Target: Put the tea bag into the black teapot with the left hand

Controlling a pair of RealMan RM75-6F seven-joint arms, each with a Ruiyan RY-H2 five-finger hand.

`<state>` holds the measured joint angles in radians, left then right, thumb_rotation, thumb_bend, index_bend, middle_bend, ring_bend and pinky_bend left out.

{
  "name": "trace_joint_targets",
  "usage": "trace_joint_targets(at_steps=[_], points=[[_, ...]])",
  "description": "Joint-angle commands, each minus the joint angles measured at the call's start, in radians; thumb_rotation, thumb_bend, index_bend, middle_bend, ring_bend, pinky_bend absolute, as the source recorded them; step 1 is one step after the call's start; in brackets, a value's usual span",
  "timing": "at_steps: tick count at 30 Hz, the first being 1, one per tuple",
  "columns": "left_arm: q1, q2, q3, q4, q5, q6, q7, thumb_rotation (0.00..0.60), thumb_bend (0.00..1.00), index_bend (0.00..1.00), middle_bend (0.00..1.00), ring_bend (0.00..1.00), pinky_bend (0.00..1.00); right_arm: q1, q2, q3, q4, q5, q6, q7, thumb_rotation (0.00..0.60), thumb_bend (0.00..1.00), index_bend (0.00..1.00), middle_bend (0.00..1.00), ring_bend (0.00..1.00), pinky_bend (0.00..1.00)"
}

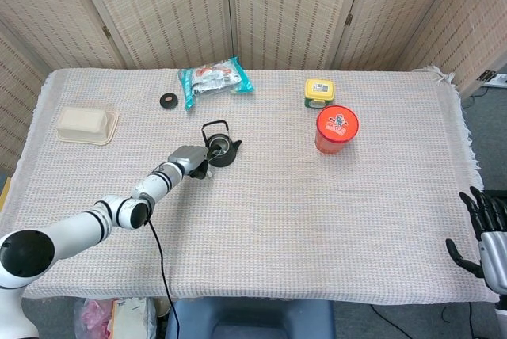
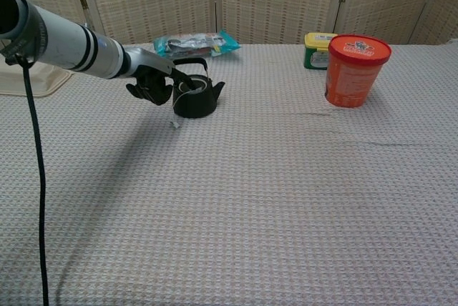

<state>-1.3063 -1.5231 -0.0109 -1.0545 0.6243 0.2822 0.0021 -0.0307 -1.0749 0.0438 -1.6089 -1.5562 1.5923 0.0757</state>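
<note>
Far left on the table [image 1: 261, 220] I see a beige tray [image 1: 85, 125] with a lid-like block on it, well apart from everything else. Next, my left hand [image 2: 154, 81] reaches in low from the left and sits right against the black teapot [image 2: 195, 99]; fingers are curled in toward the pot's opening, fingertips [image 2: 183, 81] at the rim. From the chest view I read it as pinching the tea bag [image 2: 187, 86], a small pale patch at the mouth of the pot, partly inside. A small white tag [image 2: 176, 124] lies on the cloth just in front of the teapot, thread too thin to trace. Behind the pot: small black ring-shaped lid [image 1: 168, 100], then a teal snack packet [image 1: 215, 80]. Teapot stands upright, handle up, spout to the right. Further right, a yellow-lidded green tub [image 2: 318, 49], and just in front of it an orange canister [image 2: 356, 69], upright, lid on. Far right, off the table edge, my right hand [image 1: 485, 232] hangs with fingers spread, holding nothing.
</note>
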Motion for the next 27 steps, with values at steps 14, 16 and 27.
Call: trace_joint_targets(at_steps=[14,16,27], points=[[0.148,0.338,-0.154,-0.481,0.197,0.275,-0.084,0.600,1.00,0.09,1.00,1.00,1.00,-0.006,0.006,-0.012,0.006,-0.027,0.016,0.019,0.600,0.28,0.00,0.00,0.00,0.00],[0.256,0.450,-0.174,-0.634,0.285,0.373,-0.152,0.600,0.96,0.12,1.00,1.00,1.00,-0.009,0.008,-0.016,0.009,-0.036,0.023,0.028,0.600,0.28,0.00,0.00,0.00,0.00],[0.906,0.747,0.035,-0.783,0.976,1.033,-0.646,0.600,0.60,0.14,0.82,0.69,0.99,-0.025,0.008,-0.052,0.018,-0.120,0.066,0.035,0.600,0.28,0.00,0.00,0.00,0.00]])
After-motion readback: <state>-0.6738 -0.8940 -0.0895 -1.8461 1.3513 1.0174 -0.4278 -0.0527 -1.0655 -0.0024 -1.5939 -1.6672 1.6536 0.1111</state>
